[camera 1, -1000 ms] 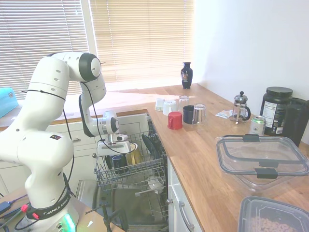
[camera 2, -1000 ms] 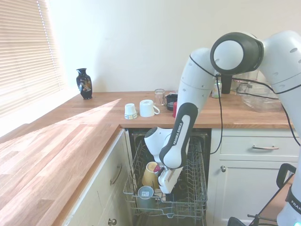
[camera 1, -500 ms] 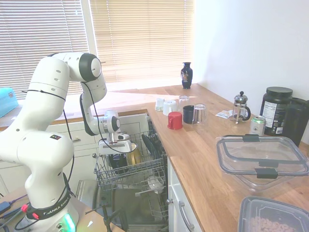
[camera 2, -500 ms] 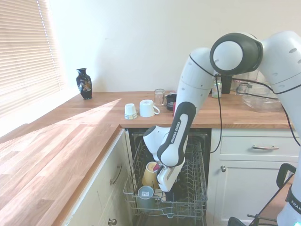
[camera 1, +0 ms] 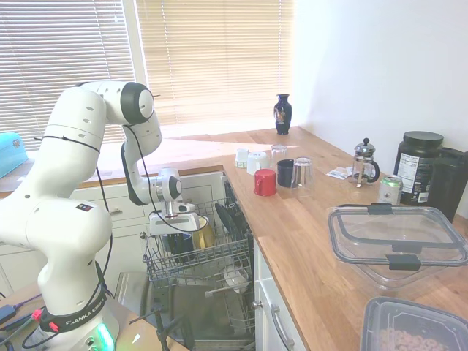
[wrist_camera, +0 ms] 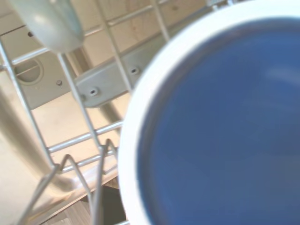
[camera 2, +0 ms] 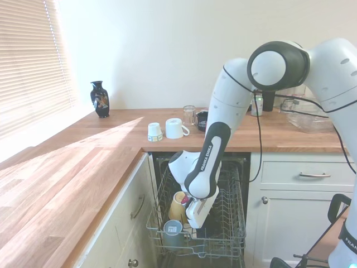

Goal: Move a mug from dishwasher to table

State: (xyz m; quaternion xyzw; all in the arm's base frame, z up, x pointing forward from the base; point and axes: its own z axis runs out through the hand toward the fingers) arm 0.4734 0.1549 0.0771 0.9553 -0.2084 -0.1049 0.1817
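The dishwasher stands open, its grey wire rack (camera 1: 213, 257) pulled out below the wooden table (camera 1: 307, 227). The dark navy mug (camera 1: 180, 244) sits in the rack beside a golden-yellow mug (camera 1: 202, 234). My gripper (camera 1: 175, 228) reaches down into the rack right over the dark mug. The wrist view is filled by the mug (wrist_camera: 225, 131), a blue round with a pale rim, very close and blurred. From the other side, the gripper (camera 2: 194, 223) hangs low in the rack (camera 2: 230, 223) between the yellow mug (camera 2: 178, 207) and the wires, and hides most of the dark mug.
A paler grey-blue mug (camera 2: 172, 230) stands at the rack's front. On the table are a red mug (camera 1: 265, 182), a dark cup (camera 1: 285, 172), a glass (camera 1: 302, 172), white cups (camera 1: 256, 161), a vase (camera 1: 283, 113), a French press (camera 1: 364, 162) and a clear container (camera 1: 395, 241).
The gripper has shifted slightly inside the rack and stays over the dark mug. The mugs and the things on the table have not moved.
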